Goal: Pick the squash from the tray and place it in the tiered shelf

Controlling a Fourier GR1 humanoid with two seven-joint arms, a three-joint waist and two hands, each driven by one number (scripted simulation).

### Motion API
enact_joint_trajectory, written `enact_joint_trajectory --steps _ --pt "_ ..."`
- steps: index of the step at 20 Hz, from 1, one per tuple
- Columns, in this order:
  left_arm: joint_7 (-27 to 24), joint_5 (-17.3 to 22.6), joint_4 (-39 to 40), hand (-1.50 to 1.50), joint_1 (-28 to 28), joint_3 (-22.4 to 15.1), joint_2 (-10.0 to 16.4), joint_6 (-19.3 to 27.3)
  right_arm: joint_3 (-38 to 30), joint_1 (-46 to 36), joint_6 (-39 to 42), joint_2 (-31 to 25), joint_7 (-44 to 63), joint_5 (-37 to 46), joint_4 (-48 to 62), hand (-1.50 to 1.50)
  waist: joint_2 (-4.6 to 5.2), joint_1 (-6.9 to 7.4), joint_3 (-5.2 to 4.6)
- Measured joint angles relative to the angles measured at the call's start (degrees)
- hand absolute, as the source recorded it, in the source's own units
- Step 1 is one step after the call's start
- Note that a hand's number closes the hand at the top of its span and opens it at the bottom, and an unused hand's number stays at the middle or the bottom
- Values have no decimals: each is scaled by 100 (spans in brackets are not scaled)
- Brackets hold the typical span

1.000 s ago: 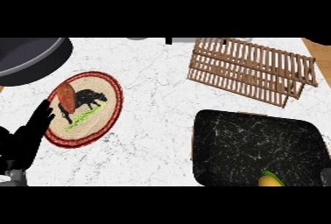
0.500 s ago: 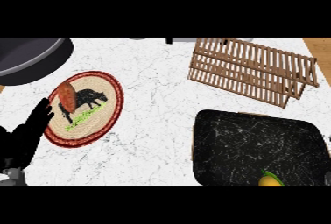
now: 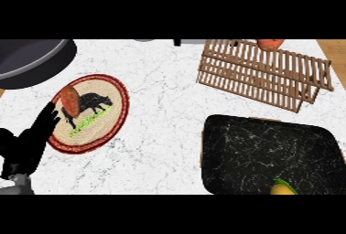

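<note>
Looking down, I see the squash lying in the black tray at its near edge, well apart from the wooden tiered shelf. My left hand rests at the tabletop's left edge, fingers straight and relaxed, holding nothing.

Black tray veined white, on a pale marbled counter.
Yellow-orange squash; brown slatted shelf; red-rimmed tan mat, black animal print.
</note>
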Motion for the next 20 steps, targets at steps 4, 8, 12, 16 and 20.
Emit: enact_joint_trajectory --steps 4,8,12,16,20 --pt "-88 -11 -68 0 176 38 -23 -75 -35 45 -244 -87 -336 -99 236 -150 -6 -5 0" --pt "-19 -31 -162 0 204 48 -52 -75 -209 -31 -420 -86 -515 -370 323 -150 -11 -10 0" --pt "-76 -54 -131 0 206 88 -50 -90 -523 -122 -587 42 -468 -780 301 -150 -13 -21 1" --pt "-47 -77 -231 0 274 76 -106 -66 -904 -68 -473 60 -301 -1331 -18 -150 -28 -53 1" --pt "-101 -53 -126 0 254 173 -17 -160 -1215 -57 -416 59 -101 -1838 -458 -150 -33 -75 0"
